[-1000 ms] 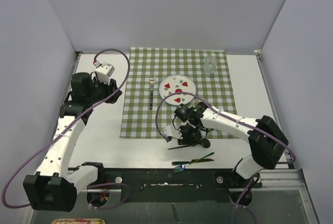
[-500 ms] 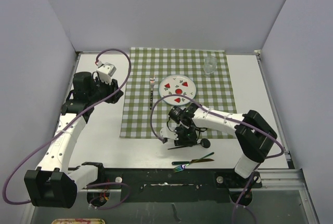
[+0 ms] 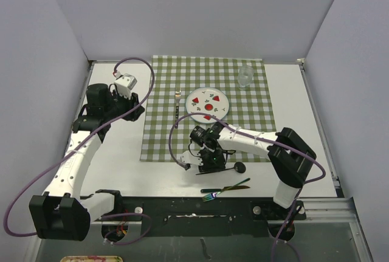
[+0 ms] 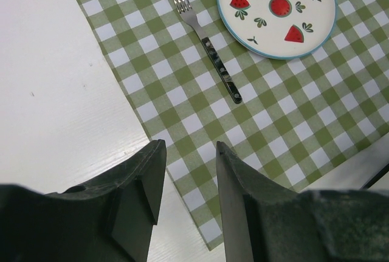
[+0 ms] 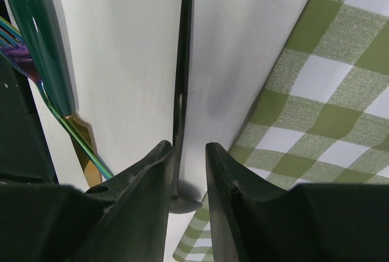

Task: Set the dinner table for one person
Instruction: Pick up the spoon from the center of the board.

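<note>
The table (image 3: 121,165) spreads under both my arms, from my bases to the back wall. Each wrist view catches only a strip of it. The cloth (image 3: 164,134) covers its far middle. My right arm hides part of the cloth's near edge from above.

My left gripper (image 4: 189,152) hangs over the cloth's left edge with its fingers apart and nothing between them. My right gripper (image 5: 188,152) is low over the bare table just beside the cloth's near edge, its fingers a little apart. From above the wrist covers those fingers, so only the wrist camera shows the gap.

The plate (image 3: 208,104), painted with watermelon slices, sits on the cloth. The left wrist view cuts off its top. The glass (image 3: 245,76) at the cloth's far right corner is clear and faint, and only the top view shows it.

The fork (image 3: 177,109) lies on the cloth left of the plate, tines pointing away from me.

The black spoon (image 5: 182,61) lies on the table with its handle running under my right fingers. Its bowl shows in the gap, but I cannot tell whether either finger touches it. The green-handled cutlery (image 5: 39,43) lies near it, partly cut off by my left finger.
</note>
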### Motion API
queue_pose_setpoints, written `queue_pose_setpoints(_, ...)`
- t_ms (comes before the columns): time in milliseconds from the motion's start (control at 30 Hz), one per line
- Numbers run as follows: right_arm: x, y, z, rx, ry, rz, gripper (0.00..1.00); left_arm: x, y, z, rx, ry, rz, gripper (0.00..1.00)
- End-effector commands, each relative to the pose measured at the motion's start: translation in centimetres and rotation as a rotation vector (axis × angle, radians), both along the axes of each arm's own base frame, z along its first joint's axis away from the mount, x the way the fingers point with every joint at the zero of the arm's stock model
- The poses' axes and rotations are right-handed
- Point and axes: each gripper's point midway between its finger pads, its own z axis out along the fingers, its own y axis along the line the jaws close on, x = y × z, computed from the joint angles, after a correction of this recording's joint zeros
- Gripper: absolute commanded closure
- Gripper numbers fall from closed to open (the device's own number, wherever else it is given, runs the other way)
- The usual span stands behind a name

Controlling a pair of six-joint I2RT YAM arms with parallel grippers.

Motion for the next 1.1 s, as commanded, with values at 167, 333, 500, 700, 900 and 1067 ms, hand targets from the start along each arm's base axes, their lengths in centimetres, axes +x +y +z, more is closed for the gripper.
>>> queue_pose_setpoints(167,-0.5,1.6,0.5,-0.014,-0.015,0.028,0.71,1.1,-0.3,1.5,0.006,-0.081,-0.032,0.63)
queue_pose_setpoints(333,-0.9,1.9,0.3,-0.036,-0.018,0.047,0.71,0.9,-0.1,1.5,0.017,-0.084,-0.034,0.63)
queue_pose_setpoints(500,-0.9,2.5,0.3,-0.036,-0.023,0.056,0.71,0.8,0.0,1.6,0.027,-0.088,-0.036,0.63)
queue_pose_setpoints(700,-0.7,2.8,0.1,-0.046,-0.027,0.068,0.72,0.5,0.1,1.5,0.039,-0.09,-0.041,0.63)
queue_pose_setpoints(900,-0.6,3.0,-0.1,-0.058,-0.021,0.07,0.72,0.3,0.0,1.5,0.042,-0.091,-0.049,0.63)
queue_pose_setpoints(1067,-0.6,3.4,-0.2,-0.062,-0.021,0.078,0.72,0.2,0.1,1.4,0.048,-0.094,-0.054,0.63)
